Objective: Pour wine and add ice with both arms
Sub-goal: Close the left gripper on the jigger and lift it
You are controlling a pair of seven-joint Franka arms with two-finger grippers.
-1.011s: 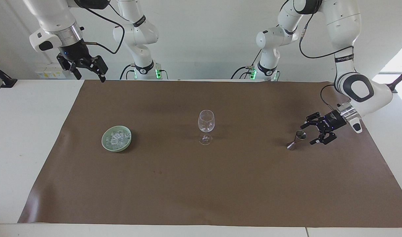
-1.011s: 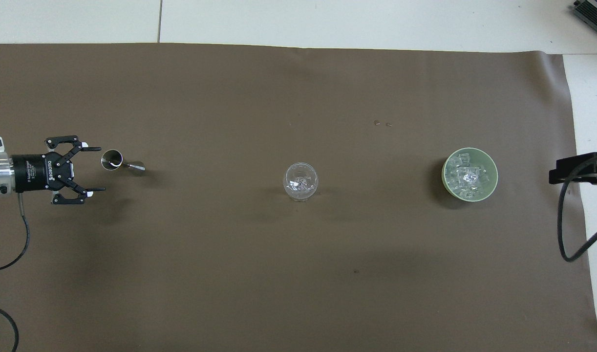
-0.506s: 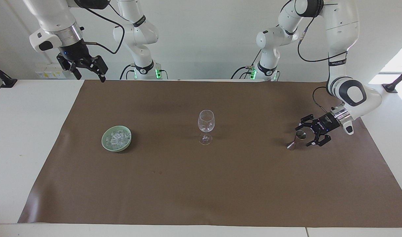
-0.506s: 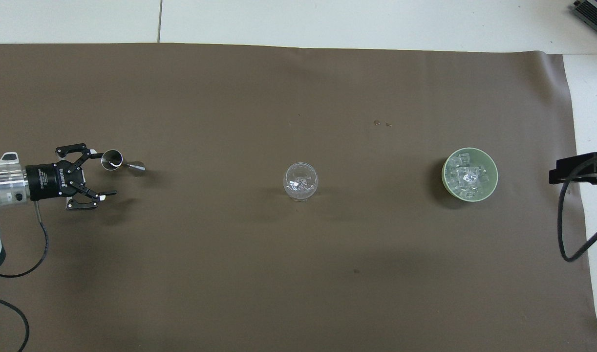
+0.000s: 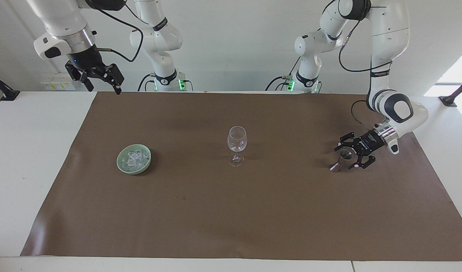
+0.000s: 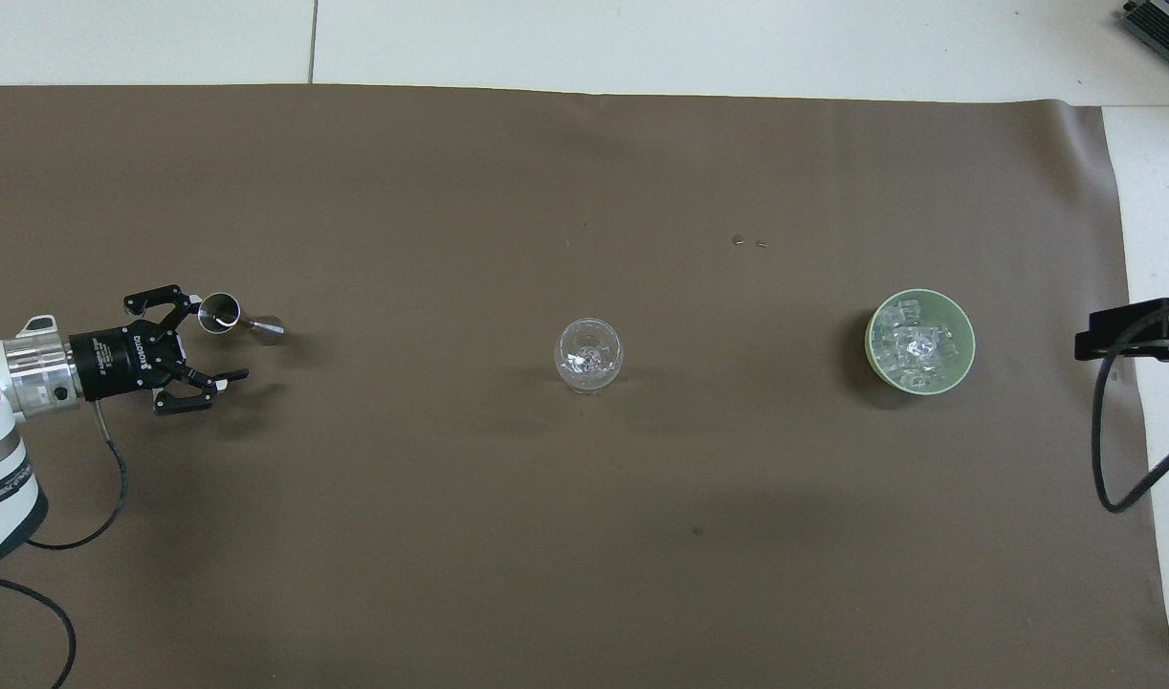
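The left hand [image 5: 351, 155], advanced since the earlier frame with fingers apart, is shown flanking the upright jigger [image 5: 341, 159]; the right hand [image 5: 99, 77], also spread, waits.

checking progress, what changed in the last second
The left gripper, jaws open, has slid in toward the metal jigger and now sits right at its cup, nothing gripped yet. The jigger, wine glass, bowl of ice and raised right gripper are unchanged.

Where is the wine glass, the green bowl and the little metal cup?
wine glass [image 5: 236, 139], facing view, on its bowl.
green bowl [image 6: 872, 330], overhead view, on its rim.
metal cup [image 6: 220, 313], overhead view, on its open top.
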